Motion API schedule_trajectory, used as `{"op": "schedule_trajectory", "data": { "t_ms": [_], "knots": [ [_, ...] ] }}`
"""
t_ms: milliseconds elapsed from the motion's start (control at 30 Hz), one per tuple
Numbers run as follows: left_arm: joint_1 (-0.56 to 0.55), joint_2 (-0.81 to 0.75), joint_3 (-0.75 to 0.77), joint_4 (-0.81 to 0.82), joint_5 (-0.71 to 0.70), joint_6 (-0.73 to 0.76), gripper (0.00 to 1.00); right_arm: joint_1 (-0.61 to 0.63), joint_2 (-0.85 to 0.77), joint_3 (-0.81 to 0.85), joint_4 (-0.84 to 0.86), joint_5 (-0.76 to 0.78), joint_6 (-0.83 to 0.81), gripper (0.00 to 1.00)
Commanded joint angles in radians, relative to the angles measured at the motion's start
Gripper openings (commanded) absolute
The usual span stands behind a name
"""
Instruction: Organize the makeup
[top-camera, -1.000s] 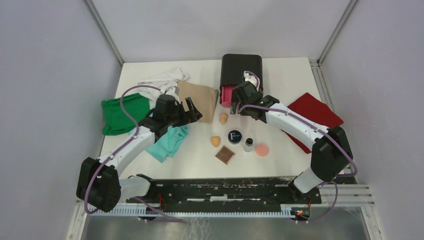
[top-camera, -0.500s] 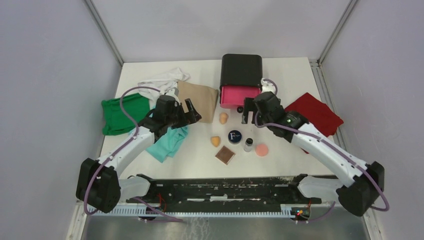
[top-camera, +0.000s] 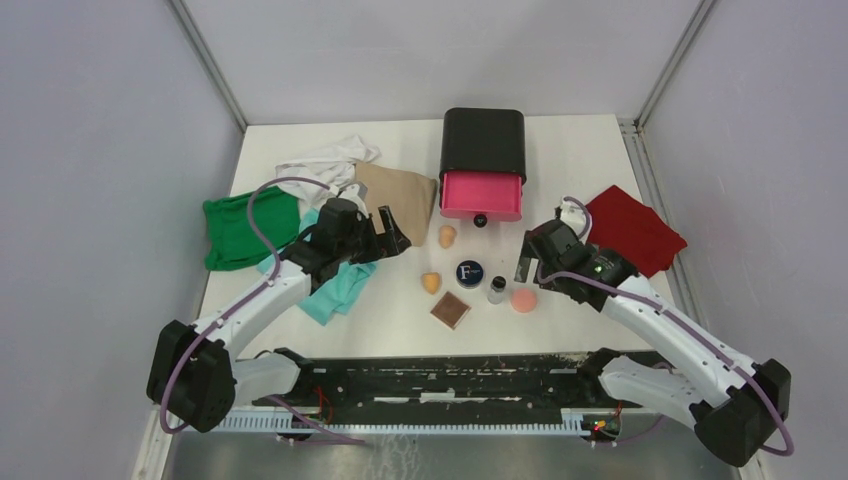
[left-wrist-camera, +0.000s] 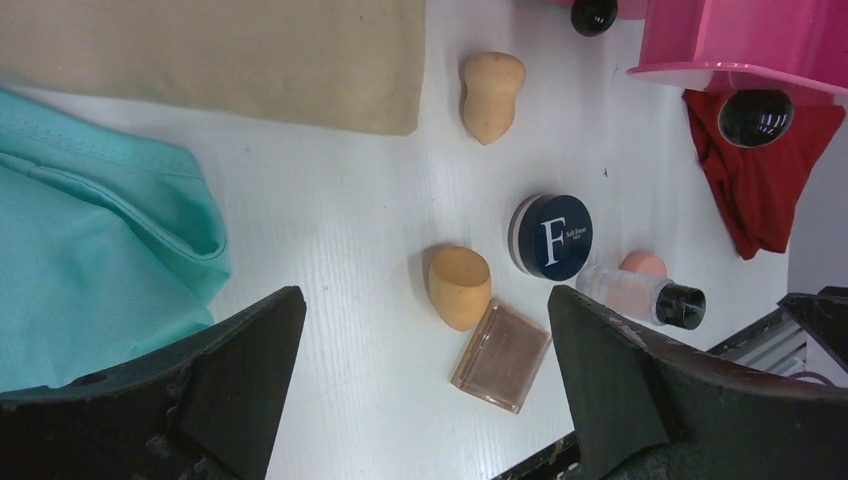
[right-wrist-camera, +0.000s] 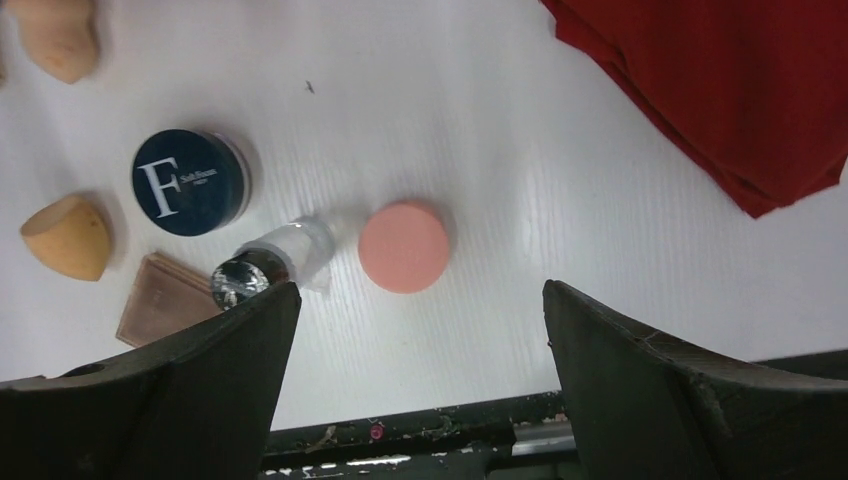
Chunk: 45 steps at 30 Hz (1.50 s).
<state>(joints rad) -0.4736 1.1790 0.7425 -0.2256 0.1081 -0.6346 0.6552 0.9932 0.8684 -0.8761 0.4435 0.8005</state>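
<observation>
Nearest to the arm bases, a loose group of makeup on the white table (top-camera: 590, 150): square brown compact (top-camera: 451, 310) lying flat, pink round puff (top-camera: 523, 299) to its right, black-capped clear bottle (top-camera: 497, 289) between them. Just over puff and bottle, the right gripper (right-wrist-camera: 415, 300), jaws spread wide, holding nothing; probably placed so for taking one of these two. A little farther, one orange sponge (top-camera: 431, 282) near the round navy compact (top-camera: 469, 272) with white F. Over the edge of the teal cloth (top-camera: 340, 285), the left gripper (left-wrist-camera: 425, 298), also wide and empty, looking toward the same group, seemingly ready to help. Farther, second orange sponge (top-camera: 447, 236) just beside the beige cloth (top-camera: 395, 195). Farthest, black box (top-camera: 484, 140) with pink drawer (top-camera: 482, 195) pulled out, likely open to receive the makeup; none visible inside yet.
</observation>
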Motion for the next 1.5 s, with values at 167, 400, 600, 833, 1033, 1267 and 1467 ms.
{"op": "schedule_trajectory", "data": {
  "t_ms": [167,400,600,833,1033,1267,1467],
  "knots": [
    [-0.016,-0.020,-0.009,0.067,0.002,-0.014,0.99,-0.228,0.006,-0.111,0.022,-0.207,0.120,0.99],
    [-0.023,-0.019,-0.026,0.086,0.008,-0.025,0.99,-0.241,0.120,-0.097,0.021,-0.266,0.134,0.99],
    [-0.022,0.001,-0.026,0.095,0.015,-0.031,0.99,-0.242,0.181,-0.111,0.052,-0.330,0.128,0.98],
    [-0.023,0.007,-0.028,0.096,0.017,-0.034,0.99,-0.242,0.221,-0.138,0.089,-0.360,0.120,0.93],
    [-0.025,0.008,-0.029,0.096,0.021,-0.034,0.99,-0.241,0.273,-0.115,0.117,-0.372,0.084,0.92],
    [-0.025,0.002,-0.034,0.095,0.022,-0.036,0.99,-0.241,0.350,-0.079,0.158,-0.362,0.078,0.92],
    [-0.025,-0.006,-0.037,0.089,0.018,-0.033,0.99,-0.241,0.403,-0.065,0.188,-0.372,0.073,0.92]
  ]
}}
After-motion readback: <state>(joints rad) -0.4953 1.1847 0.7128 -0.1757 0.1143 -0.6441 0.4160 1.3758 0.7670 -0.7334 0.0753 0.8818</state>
